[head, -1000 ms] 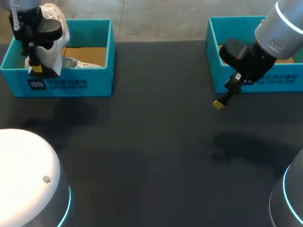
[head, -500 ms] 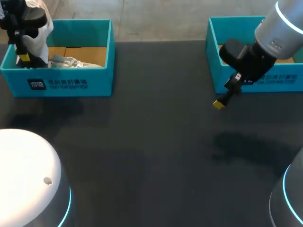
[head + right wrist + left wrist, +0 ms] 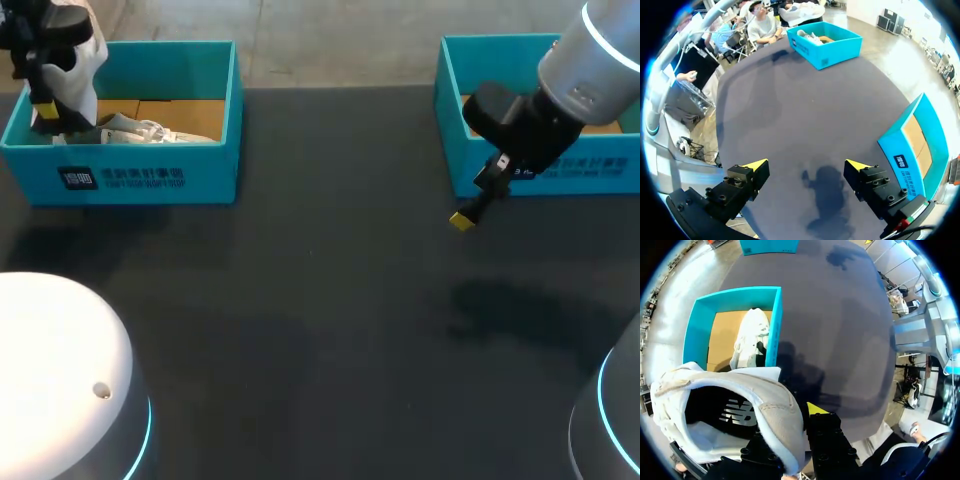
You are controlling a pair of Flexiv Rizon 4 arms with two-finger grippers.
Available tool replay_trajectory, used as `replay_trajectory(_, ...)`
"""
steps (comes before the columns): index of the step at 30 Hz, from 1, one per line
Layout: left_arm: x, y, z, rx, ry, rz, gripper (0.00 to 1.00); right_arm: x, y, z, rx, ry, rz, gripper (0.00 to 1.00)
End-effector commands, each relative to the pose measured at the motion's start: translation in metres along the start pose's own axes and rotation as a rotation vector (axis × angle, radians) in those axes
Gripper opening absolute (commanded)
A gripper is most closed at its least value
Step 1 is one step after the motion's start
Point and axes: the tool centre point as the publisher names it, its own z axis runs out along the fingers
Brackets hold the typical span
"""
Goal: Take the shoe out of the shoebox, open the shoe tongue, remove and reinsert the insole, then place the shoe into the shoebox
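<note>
My left gripper [image 3: 45,108] hangs over the far-left end of the left teal shoebox [image 3: 150,180], shut on a white shoe [image 3: 78,55]. In the left wrist view the shoe [image 3: 740,410] fills the space by the fingers, its opening facing the camera. The collar is pinched at one yellow fingertip [image 3: 815,407]; the other tip is hidden. A second white shoe [image 3: 750,337] lies in the box [image 3: 777,325] below, also showing as the second shoe [image 3: 140,130]. My right gripper [image 3: 462,221] stands open and empty over the table, in front of the right teal box [image 3: 540,180].
In the right wrist view the open right gripper [image 3: 806,165] hovers above bare dark table [image 3: 805,110]. The right teal box [image 3: 912,140] is beside it. The left shoebox [image 3: 827,45] is far ahead. The right box's cardboard floor [image 3: 610,128] shows behind my right arm.
My left arm has carried the white shoe to the left, from over the box's front wall to its far-left corner. The right arm has not moved.
</note>
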Motion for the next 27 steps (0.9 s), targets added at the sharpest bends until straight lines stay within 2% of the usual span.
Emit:
replay_trajectory(1,0.000,0.000,-0.002,-0.001,0.000,0.001,0.00,0.000,0.000,0.001,0.002,0.001,0.001,1.00)
replay_trajectory(13,0.000,0.000,-0.002,-0.001,0.000,0.001,0.00,0.000,0.000,0.001,0.002,0.001,0.001,1.00)
replay_trajectory(19,-0.015,0.020,-0.002,-0.015,-0.008,-0.016,0.00,0.000,0.000,0.001,0.002,0.001,0.001,1.00)
replay_trajectory(27,-0.049,0.036,0.001,-0.021,-0.002,0.017,0.00,0.000,0.000,0.001,0.002,0.001,0.001,1.00)
